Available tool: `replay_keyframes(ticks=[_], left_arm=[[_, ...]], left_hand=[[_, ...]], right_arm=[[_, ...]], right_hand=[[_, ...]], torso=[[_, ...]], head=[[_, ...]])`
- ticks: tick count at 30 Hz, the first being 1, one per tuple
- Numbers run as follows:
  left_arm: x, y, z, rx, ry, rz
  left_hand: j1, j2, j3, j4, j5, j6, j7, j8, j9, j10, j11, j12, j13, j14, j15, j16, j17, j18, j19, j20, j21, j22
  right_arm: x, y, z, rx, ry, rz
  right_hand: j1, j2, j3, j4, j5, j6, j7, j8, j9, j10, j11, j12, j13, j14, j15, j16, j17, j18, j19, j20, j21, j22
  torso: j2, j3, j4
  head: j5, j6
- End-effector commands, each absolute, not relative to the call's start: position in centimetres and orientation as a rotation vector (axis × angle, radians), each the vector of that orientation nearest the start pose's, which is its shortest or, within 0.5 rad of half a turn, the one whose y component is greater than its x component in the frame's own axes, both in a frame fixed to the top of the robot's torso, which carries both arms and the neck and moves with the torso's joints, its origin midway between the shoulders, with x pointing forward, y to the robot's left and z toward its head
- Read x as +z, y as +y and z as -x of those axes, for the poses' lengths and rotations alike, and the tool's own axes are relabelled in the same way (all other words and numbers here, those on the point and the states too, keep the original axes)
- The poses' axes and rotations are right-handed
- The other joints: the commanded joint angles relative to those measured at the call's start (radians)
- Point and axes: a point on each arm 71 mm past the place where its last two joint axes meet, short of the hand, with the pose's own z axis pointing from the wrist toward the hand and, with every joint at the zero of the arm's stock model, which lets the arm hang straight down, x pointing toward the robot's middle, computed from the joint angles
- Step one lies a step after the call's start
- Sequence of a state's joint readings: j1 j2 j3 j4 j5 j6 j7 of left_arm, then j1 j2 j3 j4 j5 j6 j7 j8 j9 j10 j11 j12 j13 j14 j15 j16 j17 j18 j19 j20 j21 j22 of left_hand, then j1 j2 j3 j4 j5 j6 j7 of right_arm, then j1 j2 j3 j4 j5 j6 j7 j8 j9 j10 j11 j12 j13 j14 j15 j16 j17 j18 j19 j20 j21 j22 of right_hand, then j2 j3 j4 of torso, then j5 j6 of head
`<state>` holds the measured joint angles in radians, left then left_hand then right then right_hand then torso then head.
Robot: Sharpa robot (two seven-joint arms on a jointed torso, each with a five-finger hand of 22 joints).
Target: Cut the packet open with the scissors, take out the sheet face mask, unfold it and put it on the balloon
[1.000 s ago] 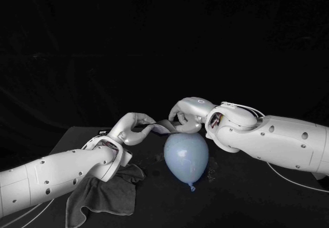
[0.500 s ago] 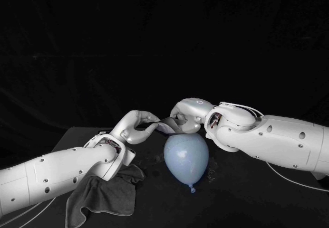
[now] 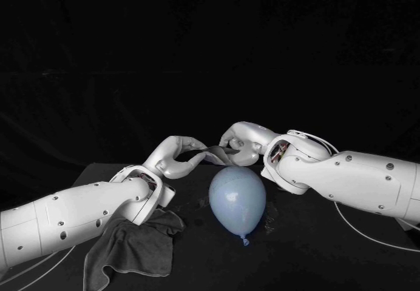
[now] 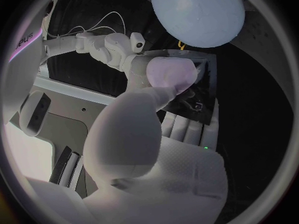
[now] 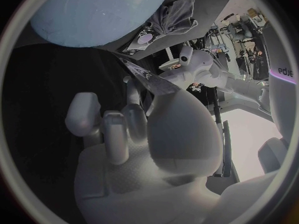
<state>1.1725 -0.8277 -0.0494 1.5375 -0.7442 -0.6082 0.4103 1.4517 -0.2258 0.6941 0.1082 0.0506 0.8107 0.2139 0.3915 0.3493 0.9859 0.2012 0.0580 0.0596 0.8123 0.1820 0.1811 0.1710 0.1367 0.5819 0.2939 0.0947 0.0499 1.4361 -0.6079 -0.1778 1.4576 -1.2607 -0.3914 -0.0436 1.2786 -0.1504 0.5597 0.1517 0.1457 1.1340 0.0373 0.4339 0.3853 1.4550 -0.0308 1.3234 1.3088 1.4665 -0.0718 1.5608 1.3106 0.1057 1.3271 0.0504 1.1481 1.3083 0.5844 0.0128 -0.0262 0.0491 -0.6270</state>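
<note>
A crumpled dark grey cloth is lying on the black surface, partly under the left arm and near the pale blue oval balloon. The balloon is resting on the surface with its knot pointing toward the robot. Above its far end, the thin dark printed sheet is hanging stretched between the two hands. The left hand is pinching one end and the right hand the other. I cannot tell whether the sheet is touching the balloon.

In the head view, the right hand's white back and wrist are standing in front of its fingertips and hiding the grip. The right wrist view is showing that grip: the thumb and fingers are closing on the sheet's speckled edge, with the balloon and the cloth lying beyond. The left wrist view is looking past the left palm to the right hand, with the dark sheet between the two hands and the balloon rising behind them.
</note>
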Motion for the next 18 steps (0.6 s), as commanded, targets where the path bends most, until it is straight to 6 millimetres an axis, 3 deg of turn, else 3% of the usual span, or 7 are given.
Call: replay_keyframes(ticks=[1, 2, 3, 5, 6, 17, 18], left_arm=[[-17.4, 19.9, -48.2, -1.197, 1.353, 0.419], [-17.5, 20.1, -48.3, -1.189, 1.351, 0.431], [-17.5, 20.3, -48.5, -1.18, 1.347, 0.447], [-17.6, 20.8, -48.7, -1.167, 1.337, 0.473], [-17.6, 21.2, -48.9, -1.16, 1.33, 0.488], [-17.5, 24.2, -49.3, -1.103, 1.271, 0.591], [-17.5, 24.3, -49.2, -1.097, 1.264, 0.597]], left_hand=[[-0.031, -0.053, -0.116, 0.009, -0.002, -0.071, 0.032, -0.05, -0.026, -0.078, 0.017, 0.002, 0.002, -0.073, 0.024, -0.041, -0.015, -0.058, -0.155, 0.001, -0.048, -0.009], [0.0, -0.014, -0.303, 0.021, -0.008, -0.097, -0.011, -0.077, -0.04, -0.108, 0.044, 0.006, 0.004, -0.156, 0.042, -0.068, -0.032, -0.077, -0.209, 0.0, -0.055, -0.009], [0.05, 0.022, -0.455, 0.04, -0.005, -0.117, -0.029, -0.097, -0.052, -0.124, 0.054, 0.01, 0.005, -0.188, 0.05, -0.078, -0.039, -0.076, -0.224, 0.002, -0.055, -0.01], [0.116, 0.023, -0.595, 0.121, 0.0, -0.188, -0.041, -0.143, -0.085, -0.144, 0.061, 0.008, 0.005, -0.234, 0.056, -0.092, -0.048, -0.078, -0.252, 0.002, -0.057, -0.011], [0.16, 0.005, -0.641, 0.19, 0.002, -0.229, -0.048, -0.168, -0.103, -0.158, 0.065, 0.008, 0.005, -0.278, 0.062, -0.104, -0.057, -0.079, -0.283, 0.003, -0.06, -0.014], [0.168, -0.017, -0.68, 0.19, 0.001, -0.23, -0.03, -0.179, -0.112, -0.186, 0.074, 0.008, 0.004, -0.355, 0.071, -0.123, -0.073, -0.08, -0.325, 0.004, -0.062, -0.016], [0.168, -0.015, -0.672, 0.19, 0.001, -0.185, -0.006, -0.162, -0.099, -0.188, 0.071, 0.01, 0.005, -0.342, 0.069, -0.12, -0.07, -0.079, -0.311, 0.003, -0.058, -0.014]], right_arm=[[-11.2, -10.5, -51.2, 0.843, 1.527, 0.12], [-11.3, -10.6, -51.3, 0.828, 1.534, 0.116], [-11.3, -10.7, -51.5, 0.806, 1.541, 0.111], [-11.4, -11.0, -51.8, 0.769, 1.551, 0.107], [-11.5, -11.1, -52.0, 0.745, 1.555, 0.106], [-11.8, -12.7, -54.2, 0.534, 1.563, 0.024], [-11.8, -12.7, -54.4, 0.513, 1.563, 0.012]], right_hand=[[-0.012, 0.001, 0.112, -0.105, 0.0, -0.001, -0.007, 0.048, 0.04, 0.034, -0.007, 0.007, 0.064, 0.096, -0.01, 0.005, 0.243, -0.017, 0.006, 0.0, 0.003, 0.145], [-0.014, 0.002, 0.116, -0.108, 0.001, -0.001, -0.007, 0.05, 0.04, 0.034, -0.007, 0.006, 0.064, 0.096, -0.01, 0.005, 0.243, -0.017, 0.007, 0.0, 0.004, 0.145], [-0.018, 0.001, 0.12, -0.111, 0.001, -0.002, -0.007, 0.052, 0.041, 0.035, -0.007, 0.007, 0.065, 0.096, -0.01, 0.005, 0.242, -0.017, 0.005, 0.0, 0.001, 0.144], [-0.02, 0.001, 0.122, -0.114, 0.001, -0.003, -0.007, 0.053, 0.041, 0.035, -0.007, 0.007, 0.065, 0.095, -0.01, 0.005, 0.242, -0.017, 0.006, 0.0, 0.003, 0.145], [-0.021, 0.0, 0.124, -0.116, 0.001, -0.003, -0.007, 0.055, 0.041, 0.035, -0.008, 0.007, 0.065, 0.095, -0.01, 0.005, 0.241, -0.017, 0.006, 0.001, 0.002, 0.145], [-0.051, -0.005, 0.158, -0.148, 0.034, -0.004, -0.009, 0.074, 0.046, 0.042, -0.01, 0.016, 0.074, 0.1, -0.013, 0.007, 0.25, -0.02, 0.015, 0.005, 0.018, 0.149], [-0.054, -0.005, 0.161, -0.152, 0.04, -0.005, -0.009, 0.076, 0.046, 0.042, -0.01, 0.017, 0.074, 0.099, -0.014, 0.007, 0.249, -0.02, 0.015, 0.006, 0.018, 0.148]], torso=[[-0.001, 0.0005, 0.0007], [0.0, 0.0004, 0.0007], [0.0, 0.0002, 0.0005], [0.0, 0.0002, 0.0003], [0.0, 0.0002, 0.0003], [0.0, -0.0012, 0.0013], [0.001, -0.0009, 0.0017]], head=[[-0.003, 0.005], [-0.004, 0.008], [-0.005, 0.009], [-0.006, 0.01], [-0.007, 0.012], [-0.022, 0.023], [-0.025, 0.027]])
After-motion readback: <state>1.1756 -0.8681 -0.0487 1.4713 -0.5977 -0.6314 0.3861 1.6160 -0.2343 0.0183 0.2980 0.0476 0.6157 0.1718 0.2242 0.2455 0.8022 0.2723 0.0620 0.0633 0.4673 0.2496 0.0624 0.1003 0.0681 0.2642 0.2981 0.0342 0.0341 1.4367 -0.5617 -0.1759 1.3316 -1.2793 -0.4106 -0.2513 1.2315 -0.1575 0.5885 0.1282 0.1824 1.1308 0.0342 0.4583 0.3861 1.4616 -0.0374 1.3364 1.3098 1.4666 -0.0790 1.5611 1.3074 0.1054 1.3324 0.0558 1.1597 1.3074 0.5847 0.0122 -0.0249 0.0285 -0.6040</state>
